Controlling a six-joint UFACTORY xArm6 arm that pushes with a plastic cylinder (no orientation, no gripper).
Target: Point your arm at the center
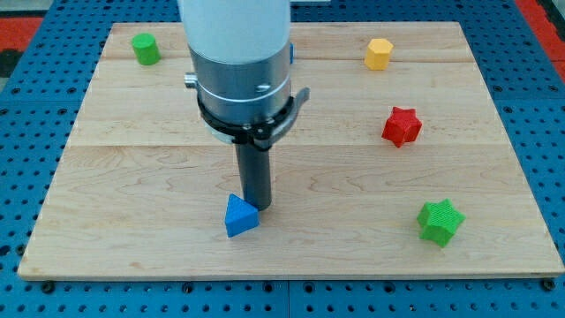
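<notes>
My tip [258,208] holds nothing and touches the blue plastic triangle block [240,216] near the bottom edge of the wooden board [132,177], whose bare center lies just above, with open room around.

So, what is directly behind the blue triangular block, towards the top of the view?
My tip stands right behind the blue triangular block, at its upper right edge, apparently touching it. The block covers the rod's very end, so actual contact cannot be confirmed. Beyond is the wooden board.
</notes>
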